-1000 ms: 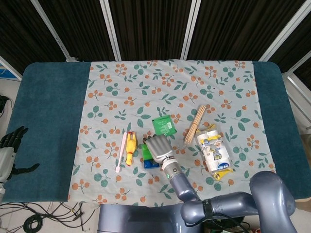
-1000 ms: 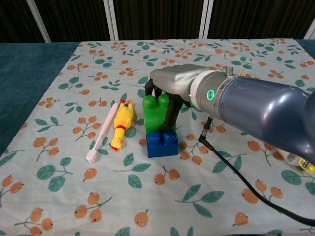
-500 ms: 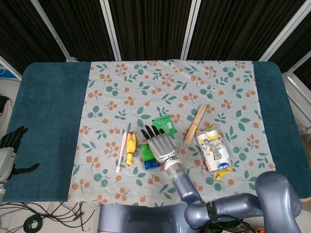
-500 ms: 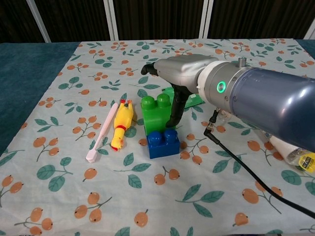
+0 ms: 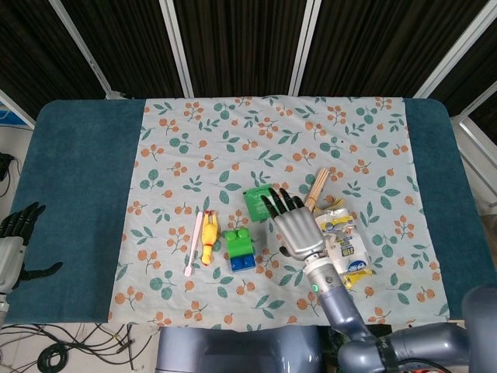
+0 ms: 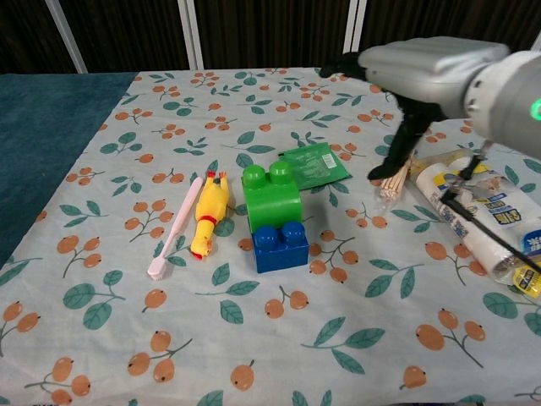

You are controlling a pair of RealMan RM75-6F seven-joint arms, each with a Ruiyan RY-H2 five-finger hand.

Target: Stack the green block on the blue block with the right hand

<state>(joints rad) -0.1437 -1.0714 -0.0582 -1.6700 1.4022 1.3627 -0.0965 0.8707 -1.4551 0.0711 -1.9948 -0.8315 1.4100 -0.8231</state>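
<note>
The green block [image 6: 270, 198] leans against the back of the blue block [image 6: 280, 246], partly resting on it, near the table's front middle; from above the green block [image 5: 237, 242] lies just behind the blue block [image 5: 241, 262]. My right hand [image 5: 297, 225] hovers to the right of both, open, fingers spread and holding nothing; the chest view shows my right hand [image 6: 420, 72] raised above the table. My left hand [image 5: 15, 233] rests open off the table's left edge.
A yellow rubber chicken [image 6: 209, 215] and a pink toothbrush [image 6: 175, 227] lie left of the blocks. A green packet [image 6: 314, 165] sits behind them. Wooden sticks [image 5: 314, 196] and a pack of white paper rolls [image 6: 473, 215] lie to the right.
My right hand let go of the green block, lifted and moved right, away from the stack. The green block stays on the blue one.
</note>
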